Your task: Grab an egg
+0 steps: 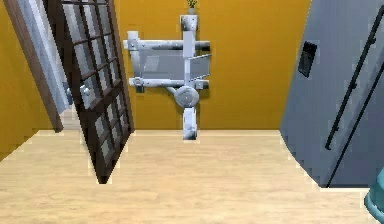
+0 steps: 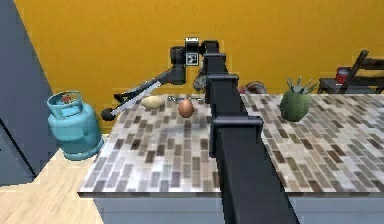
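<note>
Arm side view: counter (image 2: 320, 150) with a brick-pattern mosaic top, set against a yellow wall (image 2: 100, 40). The arm (image 2: 235, 140), a dark bar, runs from the near edge out across the counter to its far side. The gripper (image 2: 124, 98) reaches left from the arm's end, its thin fingers slanting down toward the counter's far left corner. Cannot tell whether the fingers are apart or together, nor whether anything is held: a pale oval lump (image 2: 152, 101) lies on the counter close by them.

The egg (image 2: 186, 106) is brown and sits on the counter toward the far side, just left of the arm and right of the pale lump. A green potted plant (image 2: 295, 103) is on the counter, right of the arm. A blue gas cylinder (image 2: 72, 125) stands on the floor left of the counter, near the wall.

Forward view: wooden floor (image 1: 200, 180). A dark door with glass panes (image 1: 95, 85) stands ajar on the left. A grey pipe fitting (image 1: 172, 72) is on the yellow wall. A grey fridge (image 1: 335, 90) is on the right.
</note>
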Controlling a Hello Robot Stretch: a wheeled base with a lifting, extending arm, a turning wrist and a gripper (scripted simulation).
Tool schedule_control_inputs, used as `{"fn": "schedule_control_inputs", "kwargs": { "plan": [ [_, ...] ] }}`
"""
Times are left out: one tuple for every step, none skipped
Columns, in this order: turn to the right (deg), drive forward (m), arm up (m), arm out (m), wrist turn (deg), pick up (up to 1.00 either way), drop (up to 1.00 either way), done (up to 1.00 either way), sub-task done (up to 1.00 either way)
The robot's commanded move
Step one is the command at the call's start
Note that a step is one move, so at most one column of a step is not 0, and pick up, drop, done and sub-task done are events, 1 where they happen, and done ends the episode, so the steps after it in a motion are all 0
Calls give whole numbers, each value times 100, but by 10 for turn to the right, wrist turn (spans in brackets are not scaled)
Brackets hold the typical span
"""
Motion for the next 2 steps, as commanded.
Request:
{"fn": "schedule_control_inputs", "kwargs": {
  "plan": [
    [0,0,0,0,450,0,0,0,0],
    [0,0,0,0,450,0,0,0,0]
  ]
}}
